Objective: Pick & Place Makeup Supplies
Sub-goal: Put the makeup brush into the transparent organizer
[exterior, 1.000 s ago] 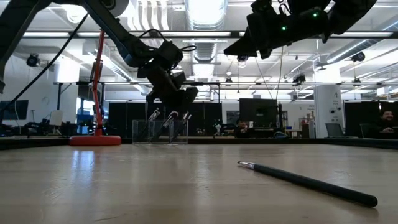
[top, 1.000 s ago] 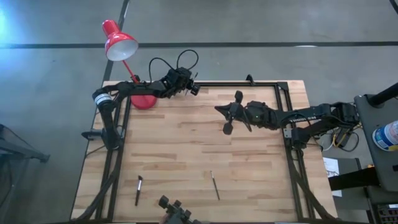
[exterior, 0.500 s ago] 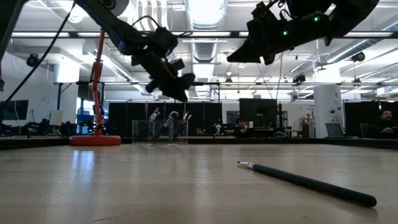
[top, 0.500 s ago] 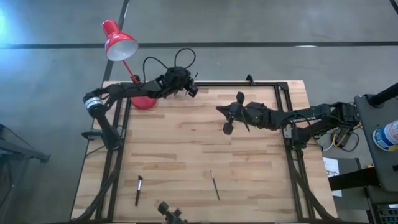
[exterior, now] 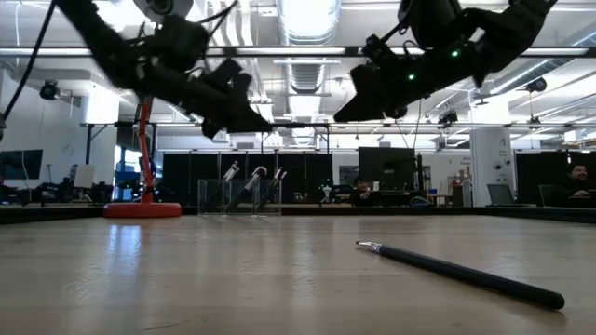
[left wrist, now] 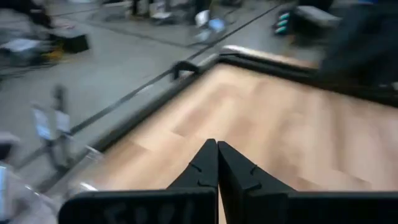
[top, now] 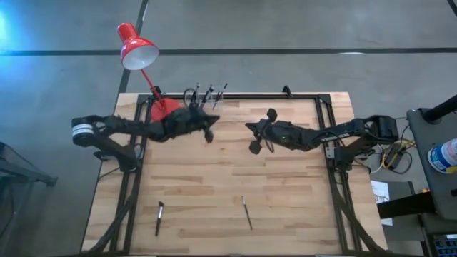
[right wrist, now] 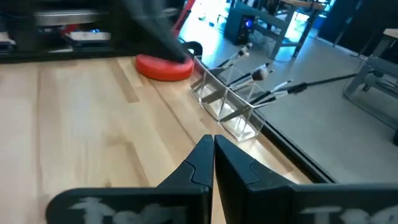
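Note:
Two thin dark makeup brushes lie flat on the wooden table near its near edge, one at the left (top: 159, 218) and one at mid-table (top: 246, 212); the low view shows one brush (exterior: 461, 272). Several more stand tilted in a clear holder (top: 207, 95) at the far edge, also seen in the low view as holder (exterior: 244, 191) and in the right wrist view as holder (right wrist: 230, 106). My left gripper (top: 208, 133) (left wrist: 217, 163) is shut, in the air just near of the holder. My right gripper (top: 248, 127) (right wrist: 213, 152) is shut, held above the table to the holder's right.
A red desk lamp (top: 139, 50) has its base (top: 166, 111) at the far left corner, next to the holder. A black frame (top: 325, 107) runs along the table's far and side edges. Bare wood spans the middle of the table. A person (exterior: 579, 177) sits far behind.
My left gripper has drawn away from above the holder toward the near edge and a little left, uncovering the holder and its brushes. My right arm has shifted slightly toward the left. The brushes on the table have not moved.

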